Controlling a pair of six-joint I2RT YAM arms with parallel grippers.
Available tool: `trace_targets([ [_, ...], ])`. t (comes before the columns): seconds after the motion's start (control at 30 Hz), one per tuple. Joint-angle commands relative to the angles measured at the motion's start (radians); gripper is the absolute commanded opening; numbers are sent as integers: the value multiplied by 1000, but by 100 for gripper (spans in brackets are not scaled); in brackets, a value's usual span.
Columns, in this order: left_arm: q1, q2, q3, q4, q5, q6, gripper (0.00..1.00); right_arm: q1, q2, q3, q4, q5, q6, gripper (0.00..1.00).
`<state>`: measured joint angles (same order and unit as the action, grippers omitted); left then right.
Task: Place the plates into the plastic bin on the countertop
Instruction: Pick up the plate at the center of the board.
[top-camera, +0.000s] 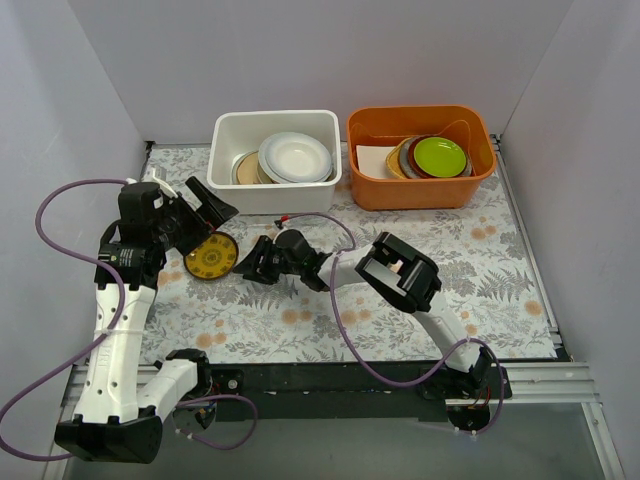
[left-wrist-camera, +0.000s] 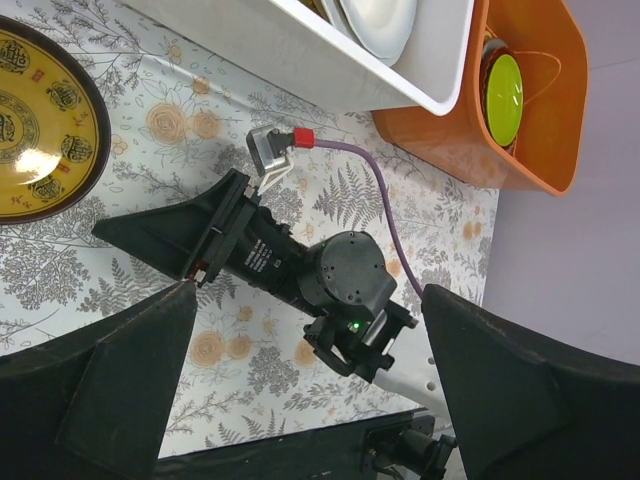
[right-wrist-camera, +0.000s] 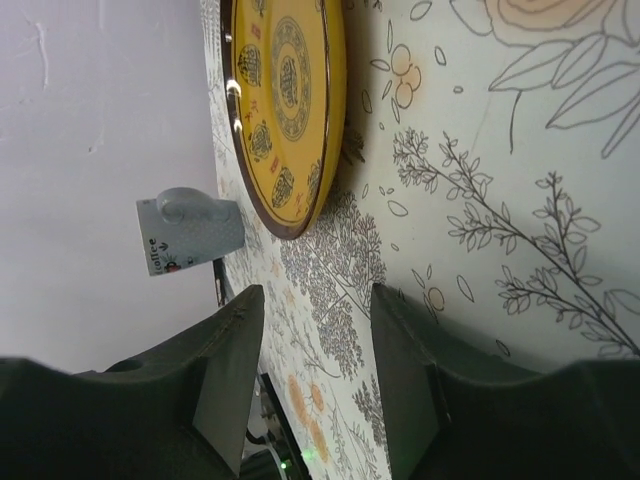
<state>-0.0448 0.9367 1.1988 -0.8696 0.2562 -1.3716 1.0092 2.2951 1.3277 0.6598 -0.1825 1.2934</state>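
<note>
A small dark-yellow patterned plate (top-camera: 211, 258) lies flat on the fern-print countertop (top-camera: 430, 230), left of centre. It also shows in the left wrist view (left-wrist-camera: 40, 125) and the right wrist view (right-wrist-camera: 285, 100). The white plastic bin (top-camera: 228, 135) at the back holds a white plate (top-camera: 296, 156) and other plates. My left gripper (top-camera: 210, 222) hovers high above the yellow plate, open wide and empty (left-wrist-camera: 300, 400). My right gripper (top-camera: 250, 267) lies low on the cloth just right of the plate, open and empty (right-wrist-camera: 315, 370), pointing at the plate's edge.
An orange tub (top-camera: 420, 190) right of the bin holds a stack with a lime-green plate (top-camera: 440, 155) on top. A grey mug (right-wrist-camera: 190, 230) stands past the yellow plate near the left wall. Purple cables (top-camera: 340, 300) trail over the cloth.
</note>
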Motion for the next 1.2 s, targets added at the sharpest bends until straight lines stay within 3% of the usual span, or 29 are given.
trace_targets([
  [0.0, 0, -19, 4, -22, 18, 25, 96, 3, 10, 65, 26, 70, 20, 53],
  [0.3, 0, -44, -53, -8, 32, 12, 96, 6, 67, 177, -84, 127, 18, 46],
  [0.67, 0, -50, -80, -12, 35, 29, 96, 22, 59, 191, -219, 227, 4, 40],
  [1.03, 0, -53, -94, -9, 43, 39, 97, 37, 150, 338, -342, 258, -8, 35],
  [1.17, 0, -53, -102, -5, 60, 37, 96, 40, 156, 357, -399, 276, -14, 23],
])
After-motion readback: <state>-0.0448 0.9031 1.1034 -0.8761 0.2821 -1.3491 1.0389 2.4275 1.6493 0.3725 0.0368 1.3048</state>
